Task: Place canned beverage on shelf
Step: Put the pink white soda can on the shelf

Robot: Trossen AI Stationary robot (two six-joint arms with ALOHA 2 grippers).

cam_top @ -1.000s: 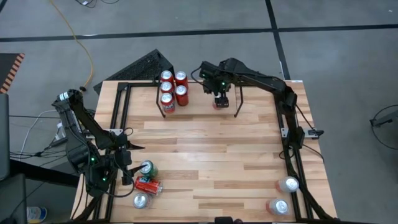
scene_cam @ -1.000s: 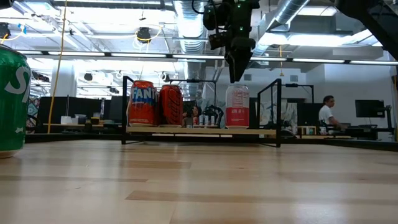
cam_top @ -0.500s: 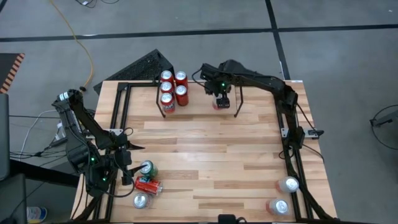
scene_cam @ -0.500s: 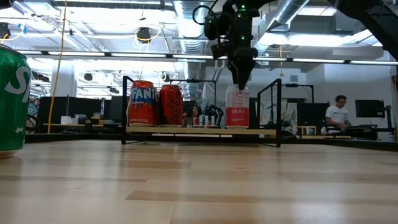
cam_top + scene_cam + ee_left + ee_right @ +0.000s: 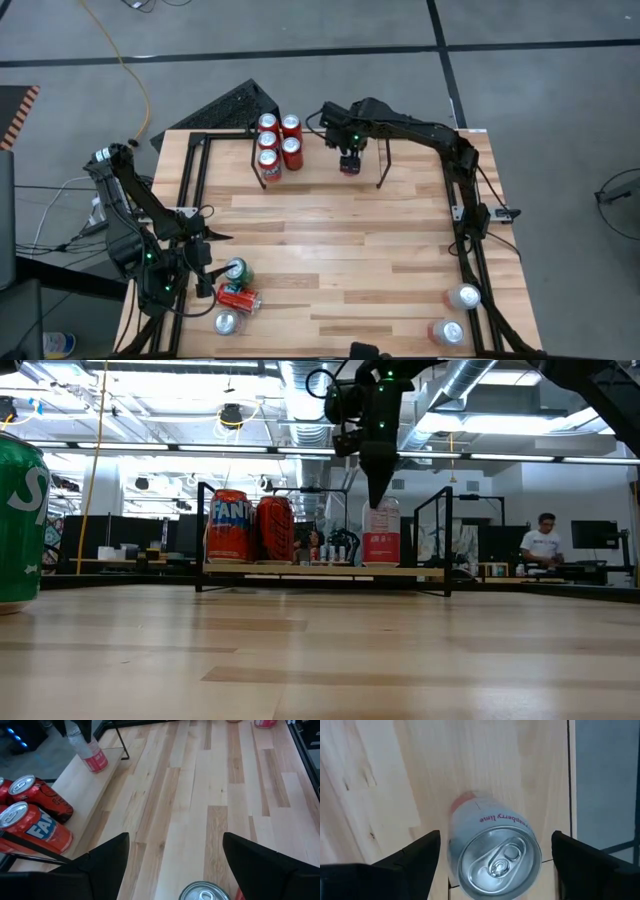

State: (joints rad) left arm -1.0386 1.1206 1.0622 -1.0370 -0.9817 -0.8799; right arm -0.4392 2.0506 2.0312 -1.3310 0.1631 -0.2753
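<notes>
A white-and-pink can [image 5: 495,847] stands upright on the shelf [image 5: 325,570], a low black rod rack at the table's far side. Several red cans [image 5: 278,142] stand at the shelf's left end. My right gripper [image 5: 496,857] hangs over the white-and-pink can, pointing down and open. Its fingers stand on either side of the can's top with a gap on each side. My left gripper [image 5: 175,865] waits open at the near left. It is beside a green can [image 5: 237,270], a red can lying on its side [image 5: 240,298] and a silver-topped can [image 5: 226,322].
Two silver-topped cans [image 5: 455,314] stand at the near right corner. Black rails [image 5: 190,180] edge the wooden table. The shelf's upright end loops [image 5: 432,540] rise beside the white-and-pink can. The table's middle is bare wood [image 5: 340,240]. A person [image 5: 545,545] is in the room beyond.
My right gripper has come down over the white-and-pink can and rolled a little about its own line. Its fingertips now reach the level of the can's top. The can has stayed upright on the shelf.
</notes>
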